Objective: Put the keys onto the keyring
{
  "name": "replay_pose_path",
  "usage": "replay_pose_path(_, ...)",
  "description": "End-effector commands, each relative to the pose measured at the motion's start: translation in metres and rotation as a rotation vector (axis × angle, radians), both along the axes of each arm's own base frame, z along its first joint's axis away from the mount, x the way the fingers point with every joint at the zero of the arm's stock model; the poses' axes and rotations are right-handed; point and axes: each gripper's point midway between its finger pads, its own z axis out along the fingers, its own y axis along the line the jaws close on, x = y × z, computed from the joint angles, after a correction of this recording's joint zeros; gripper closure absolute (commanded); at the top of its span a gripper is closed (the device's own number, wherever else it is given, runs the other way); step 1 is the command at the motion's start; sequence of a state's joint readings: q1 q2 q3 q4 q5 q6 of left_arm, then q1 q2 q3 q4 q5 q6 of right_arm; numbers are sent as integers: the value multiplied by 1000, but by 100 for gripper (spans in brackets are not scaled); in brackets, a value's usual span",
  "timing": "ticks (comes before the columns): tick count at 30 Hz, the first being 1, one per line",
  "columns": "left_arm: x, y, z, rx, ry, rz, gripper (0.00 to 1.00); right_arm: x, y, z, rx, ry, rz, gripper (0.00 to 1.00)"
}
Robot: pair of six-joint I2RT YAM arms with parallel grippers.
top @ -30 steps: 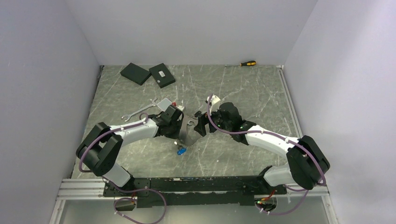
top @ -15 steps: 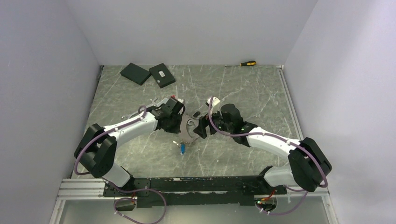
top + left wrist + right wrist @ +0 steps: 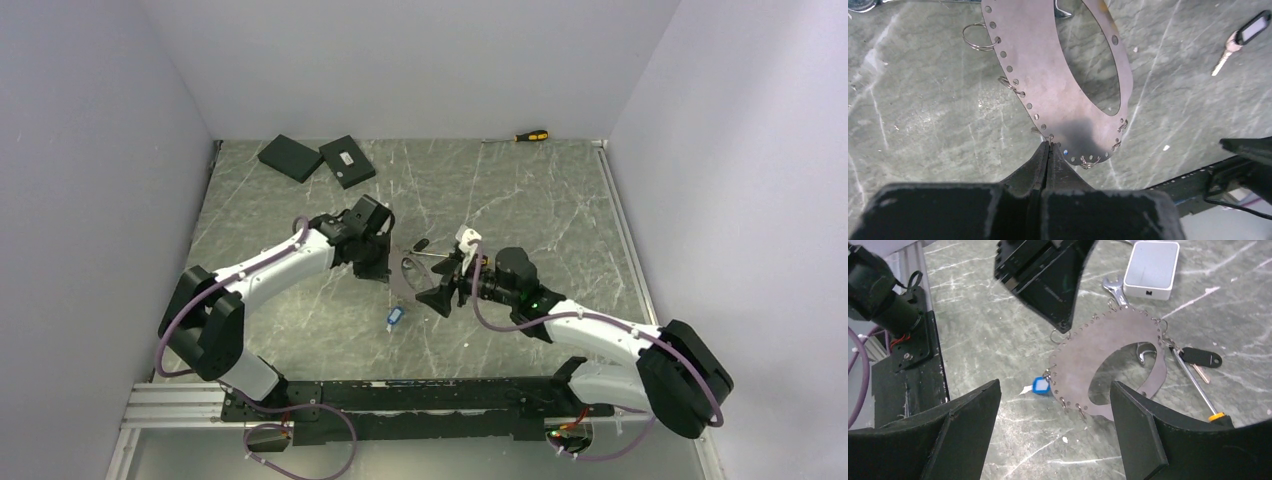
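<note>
The keyring [image 3: 1048, 85] is a flat grey metal hoop with holes and small wire loops along its rim. My left gripper [image 3: 1049, 145] is shut on its near rim and holds it tilted over the table, as the top view shows for the keyring [image 3: 403, 272]. A blue key fob [image 3: 1040, 386] sits at the hoop's rim [image 3: 1083, 370], apparently hooked on a loop. A black-headed key [image 3: 1202, 357] lies loose on the table beyond the hoop. My right gripper [image 3: 1055, 387] stands wide open just short of the hoop, holding nothing.
A silver wrench [image 3: 1115, 290] and a white box [image 3: 1151, 270] lie behind the hoop. A thin screwdriver shaft [image 3: 1193, 382] lies beside the black-headed key. Two black boxes [image 3: 290, 157] and another screwdriver [image 3: 527, 136] sit near the back wall.
My left gripper has lifted the keyring higher over the table. My right arm has drawn back a little toward the bases and its fingers have narrowed slightly.
</note>
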State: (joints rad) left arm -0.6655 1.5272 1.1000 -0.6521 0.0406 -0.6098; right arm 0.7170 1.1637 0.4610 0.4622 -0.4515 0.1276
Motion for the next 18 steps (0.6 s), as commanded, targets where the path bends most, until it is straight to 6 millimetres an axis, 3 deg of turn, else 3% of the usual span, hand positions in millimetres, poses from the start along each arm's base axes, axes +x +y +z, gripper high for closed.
replay_pose_path(1,1,-9,28,-117,46,74,100,-11,7,45,152,-251,77,16)
replay_pose_path(10,-2,-26,47,-341,164,108,100,-28,10,43,96,-469,107,16)
replay_pose_path(18,-1,-32,66,-413,203,139,100,-27,16,38,8,-570,78,17)
